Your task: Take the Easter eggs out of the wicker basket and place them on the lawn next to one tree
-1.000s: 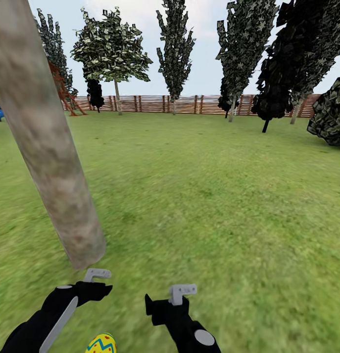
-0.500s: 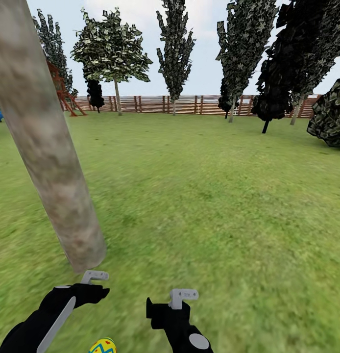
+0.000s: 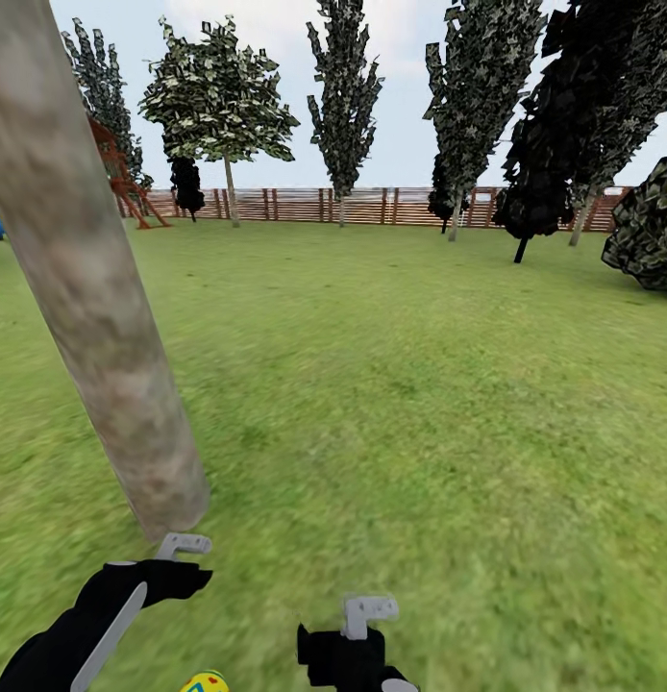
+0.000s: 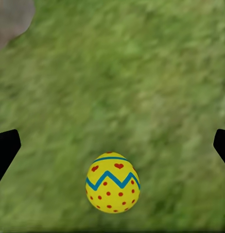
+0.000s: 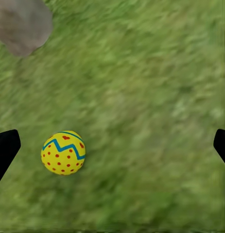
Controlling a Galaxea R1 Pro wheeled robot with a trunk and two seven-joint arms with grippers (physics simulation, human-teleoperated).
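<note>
On patchy grass, smooth oval dotted egg near mottled trunk.

I can read no text, label, brand, number or sign anywhere from here. The egg lying on the lawn carries only painted red dots and hearts, a blue zigzag stripe and a plain blue band, no lettering.

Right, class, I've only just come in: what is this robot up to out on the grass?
It is hiding Easter eggs by a tree. One yellow egg with red dots and a blue zigzag lies on the lawn near the thick trunk. Both grippers, left and right, hang open above the grass, holding nothing.
</note>
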